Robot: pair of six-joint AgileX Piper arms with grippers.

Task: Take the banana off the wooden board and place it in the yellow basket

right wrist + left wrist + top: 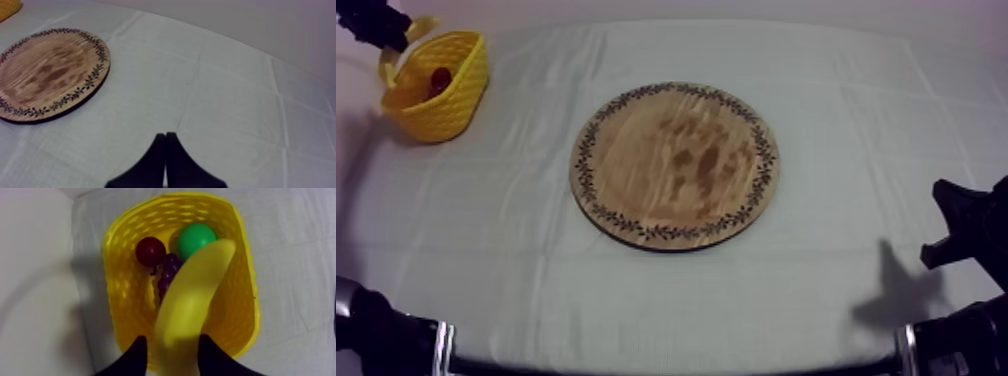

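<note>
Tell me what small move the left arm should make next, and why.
Probably open the left gripper to drop the fruit. It is around the curved yellow banana, which hangs over the yellow basket, above the small red fruit, round green fruit and purple grapes inside. The round wooden board is bare.

A soft grey-white cloth (pixel 856 140) with straight fold lines covers the flat table (pixel 636 310). The light is gentle. A dark shadow (pixel 894 292) lies at four o'clock. A plain pale strip (pixel 756 8) sits at twelve o'clock.
</note>
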